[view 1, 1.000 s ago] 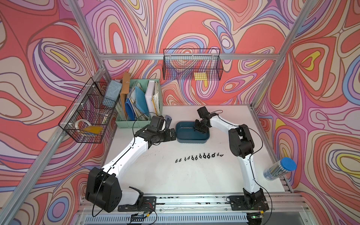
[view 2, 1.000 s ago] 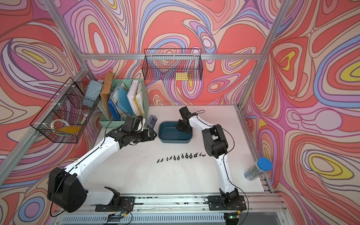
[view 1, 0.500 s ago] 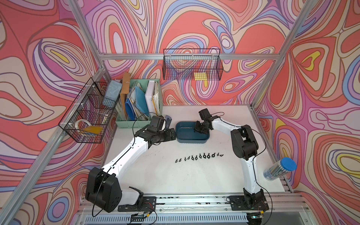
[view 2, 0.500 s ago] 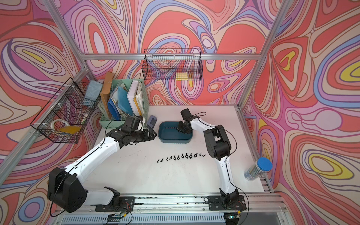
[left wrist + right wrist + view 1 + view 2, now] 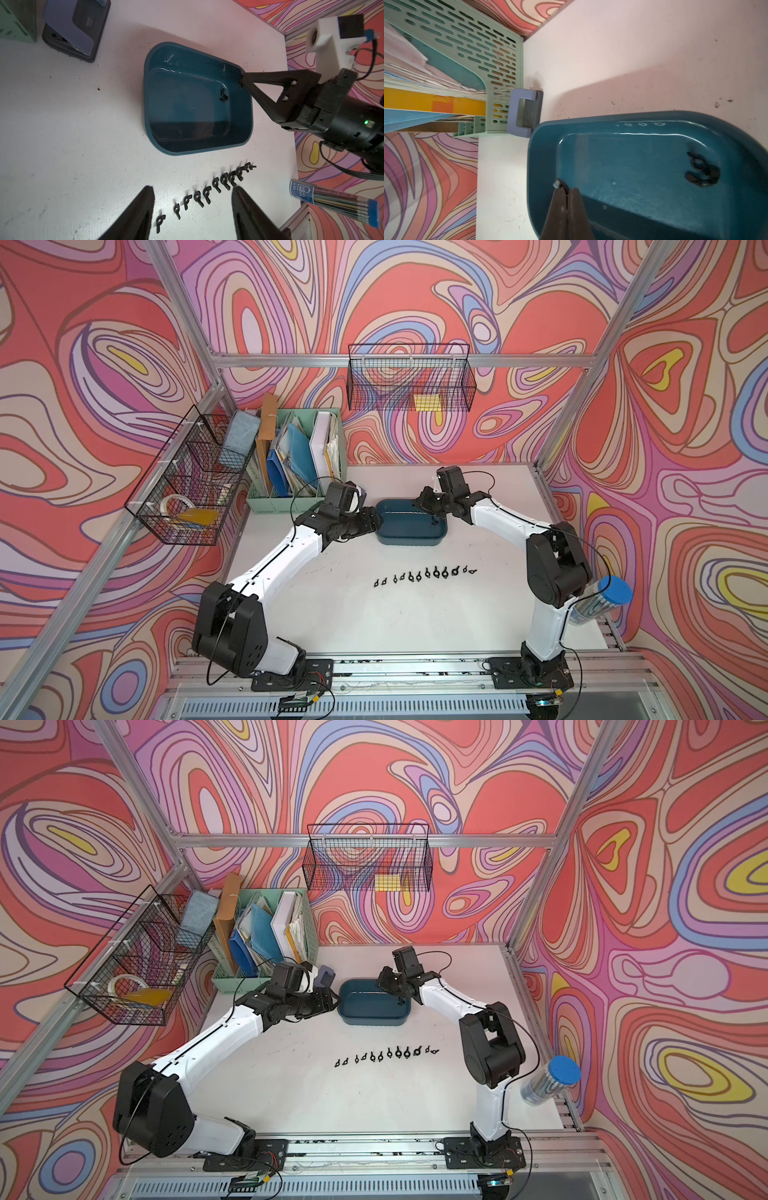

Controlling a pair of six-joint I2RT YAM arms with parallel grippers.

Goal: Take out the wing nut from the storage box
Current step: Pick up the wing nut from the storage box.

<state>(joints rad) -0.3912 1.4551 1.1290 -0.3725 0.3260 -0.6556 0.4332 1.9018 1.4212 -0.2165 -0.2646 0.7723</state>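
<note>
1. Up front on the white bench [image 5: 415, 626], a row of small black wing nuts [image 5: 424, 573] sits lined up, well apart from the box.
2. Next back is the left tool [image 5: 193, 188], jaws apart with nothing between them, just beside the left end of the shallow dark teal-blue plastic storage box [image 5: 409, 540].
3. Inside that box, two black wing nuts lie on the floor near the right end.
4. The right tool [image 5: 566, 190] has its tips pressed together at the box's far right corner. Can't tell whether they pinch anything.
5. Furthest back, the mint-green slotted plastic file organiser [image 5: 291, 506] stands stuffed with folders.
</note>
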